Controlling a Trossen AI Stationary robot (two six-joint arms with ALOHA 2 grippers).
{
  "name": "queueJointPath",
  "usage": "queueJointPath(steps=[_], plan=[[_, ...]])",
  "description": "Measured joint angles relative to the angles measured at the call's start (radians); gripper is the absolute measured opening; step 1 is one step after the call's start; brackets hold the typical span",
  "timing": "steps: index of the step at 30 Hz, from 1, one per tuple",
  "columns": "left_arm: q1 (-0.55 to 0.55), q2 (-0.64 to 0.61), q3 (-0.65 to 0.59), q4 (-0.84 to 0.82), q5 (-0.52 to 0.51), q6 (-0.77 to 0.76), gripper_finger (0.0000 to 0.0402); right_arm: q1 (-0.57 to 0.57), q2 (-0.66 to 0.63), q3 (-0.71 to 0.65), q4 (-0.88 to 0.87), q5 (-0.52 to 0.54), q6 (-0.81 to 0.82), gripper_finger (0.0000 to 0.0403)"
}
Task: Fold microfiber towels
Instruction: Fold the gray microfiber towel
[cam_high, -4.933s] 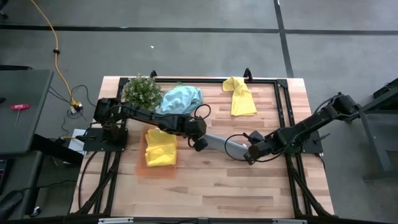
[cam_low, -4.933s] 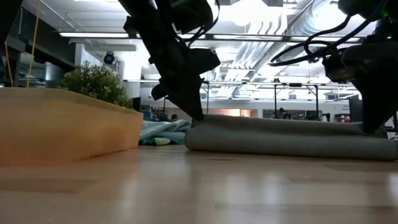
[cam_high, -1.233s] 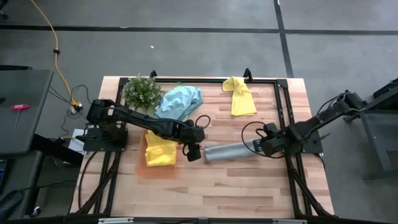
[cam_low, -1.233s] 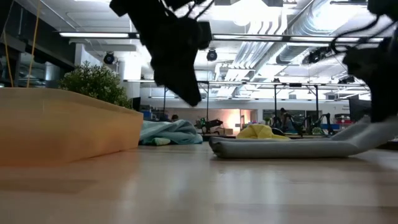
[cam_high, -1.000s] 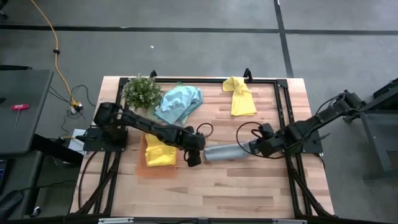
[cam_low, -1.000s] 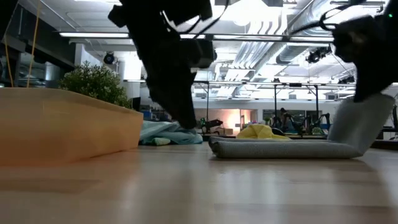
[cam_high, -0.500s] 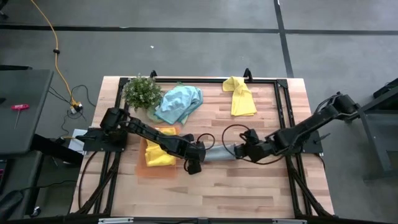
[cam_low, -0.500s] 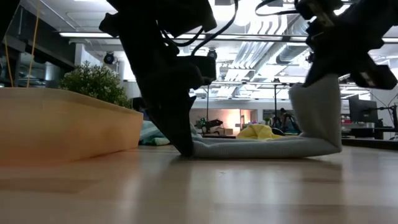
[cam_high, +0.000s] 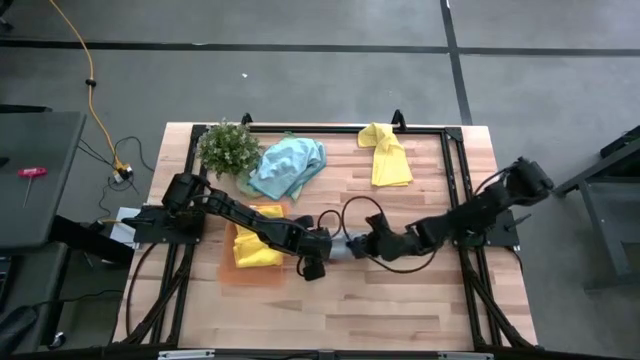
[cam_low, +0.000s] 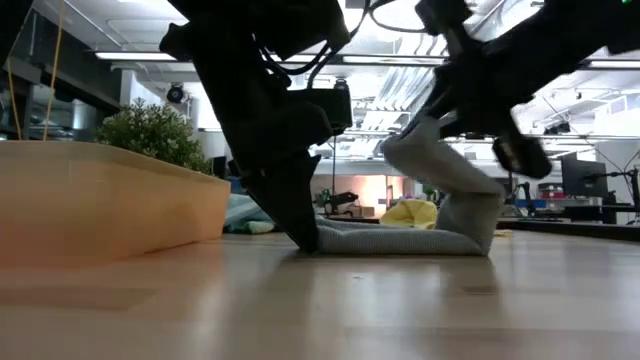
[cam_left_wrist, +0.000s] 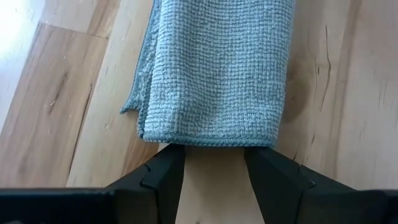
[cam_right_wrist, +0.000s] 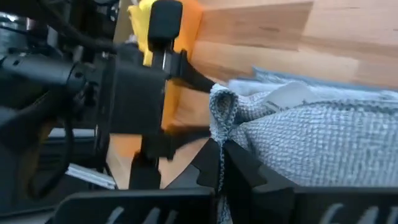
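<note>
Butcher-block table (cam_high: 420, 300), pale wooden strips, framed by black rails. Bushy green plant (cam_high: 227, 148) at the far left corner of the table. Just right of the plant, a crumpled teal towel (cam_high: 288, 166), soft and heaped. Nearer than the plant, a flat translucent orange tray (cam_high: 232, 272) bearing a folded yellow towel (cam_high: 256, 236), squarish and neat. Right of the tray, left gripper (cam_high: 314, 268) tipped down to the table, dark fingers (cam_left_wrist: 165, 180) spread apart, released, their tips planted on the wood at the near end of the grey towel (cam_high: 343, 247), straddling its hem and gripping nothing. Grey towel waffle-textured, folded into a long narrow strip, lying at the middle of the table just right of the tray; edge rounded and doubled, one loose corner peeking out at the side. In the low view, grey towel (cam_low: 400, 238) flat along the wood, its right end lifted and curled back over itself in a thick rounded arch. Right gripper (cam_high: 375, 243) directly right of the left gripper, clenched on that raised end, a pinched fold of weave standing up between its fingers (cam_right_wrist: 239, 165). Farther right and toward the far edge, a second yellow towel (cam_high: 385, 156), loosely draped, elongated.
</note>
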Motion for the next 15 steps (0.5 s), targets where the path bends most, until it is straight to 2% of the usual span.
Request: queueJointPath(steps=[7, 15], plan=[[0.0, 0.001, 0.0, 0.011, -0.003, 0.005, 0.0161, -0.041, 0.136, 0.0, 0.266, -0.026, -0.045, 0.0], [0.002, -0.012, -0.001, 0.007, 0.004, 0.019, 0.0161, -0.061, 0.22, 0.0, 0.371, -0.027, -0.042, 0.0]])
